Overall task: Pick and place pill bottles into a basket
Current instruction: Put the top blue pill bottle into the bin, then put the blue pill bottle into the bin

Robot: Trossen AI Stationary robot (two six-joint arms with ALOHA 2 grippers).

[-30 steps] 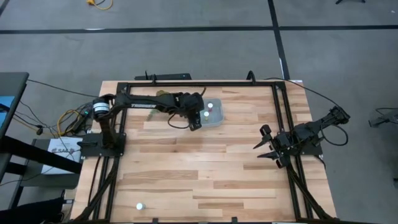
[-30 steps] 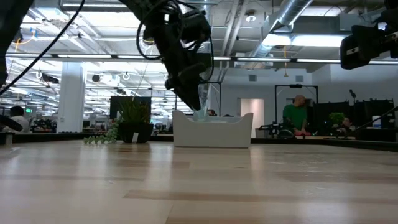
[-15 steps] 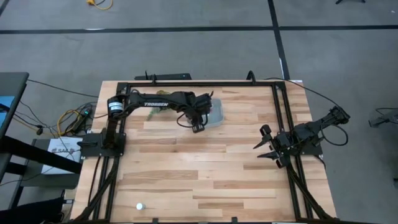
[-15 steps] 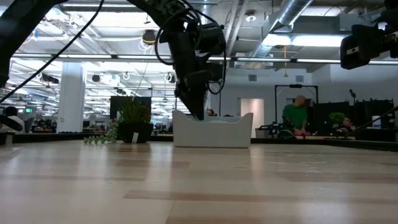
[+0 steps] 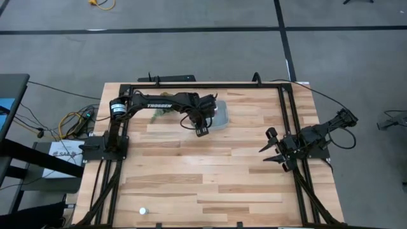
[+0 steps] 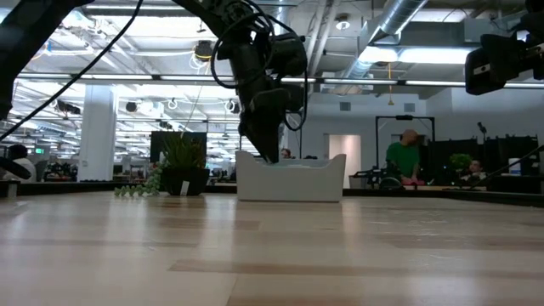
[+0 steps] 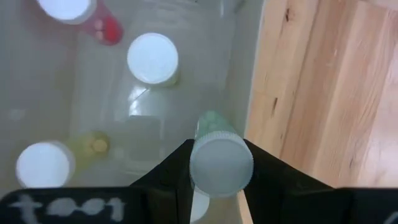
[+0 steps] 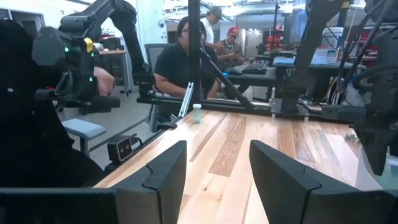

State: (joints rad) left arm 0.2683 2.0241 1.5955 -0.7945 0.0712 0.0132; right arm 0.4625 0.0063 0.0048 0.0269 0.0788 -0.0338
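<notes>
Wooden surface (image 5: pixel 210 165) carrying basket (image 5: pixel 220 116) near far edge, four pill bottles (image 7: pixel 152 58) standing inside. Left tool (image 7: pixel 214 180) over basket's rim, clenched on one more capped bottle (image 7: pixel 220 163). Single bottle (image 5: pixel 143 210) alone at near left corner. Right tool (image 5: pixel 272 150) released, parked at right side.

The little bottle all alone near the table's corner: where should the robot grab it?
Grip the lone pill bottle around its sides, just under the white cap, coming straight down. From overhead only its round cap shows, so it stands upright, with bare wood all round. The left gripper holds another bottle over the basket; the right gripper waits open.
</notes>
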